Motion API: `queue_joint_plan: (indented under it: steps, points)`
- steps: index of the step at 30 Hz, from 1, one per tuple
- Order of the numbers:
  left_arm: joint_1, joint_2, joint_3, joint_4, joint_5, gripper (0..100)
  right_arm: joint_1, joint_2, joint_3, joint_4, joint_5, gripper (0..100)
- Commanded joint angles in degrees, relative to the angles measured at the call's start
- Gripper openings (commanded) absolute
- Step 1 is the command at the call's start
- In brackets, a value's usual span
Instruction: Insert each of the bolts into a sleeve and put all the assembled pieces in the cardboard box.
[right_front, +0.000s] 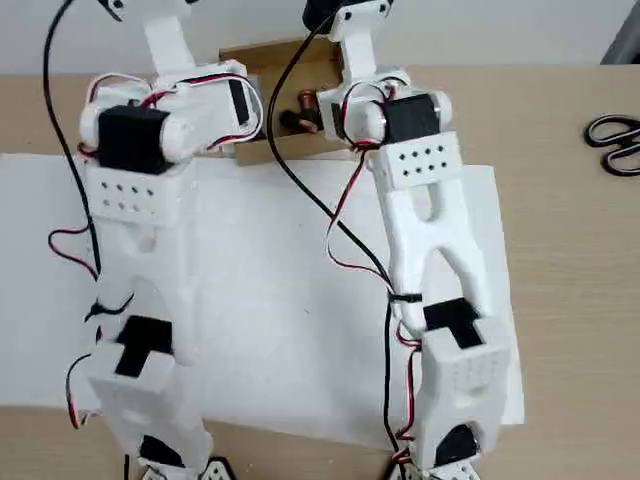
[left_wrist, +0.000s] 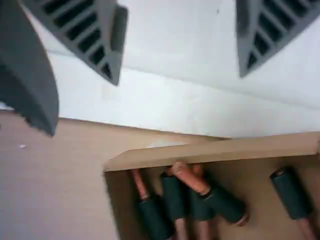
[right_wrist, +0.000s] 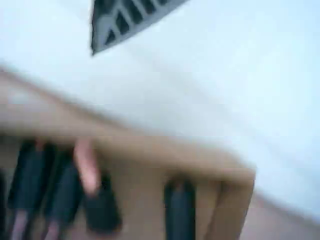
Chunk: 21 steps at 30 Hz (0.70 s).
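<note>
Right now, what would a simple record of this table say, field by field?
Box: cardboard box, far side of the wooden table
Contents: several assembled pieces, dark sleeves with copper-coloured bolts
Left fingers: open, empty, near the box
Surface: white sheet under both arms
Aside: scissors
</note>
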Motion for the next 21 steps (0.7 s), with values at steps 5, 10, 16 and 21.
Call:
queue_joint_plan:
  steps: [5,10,16,21]
  points:
    - [4.0,-11.6,-0.5,1.1,0.1,3,-1.8,-11.2,-2.9,14.3,0.1,18.3]
    - [8.1,-22.4,11.2,1.1,0.1,1,-1.5,-15.4,-2.5,20.7,0.2,12.1]
    - [8.8,-36.0,29.7,1.1,0.1,1,-0.3,-21.4,1.1,21.0,0.2,0.3]
    - [8.8,-45.9,40.5,1.0,0.4,1,0.0,-30.5,12.3,21.1,-3.9,0.4]
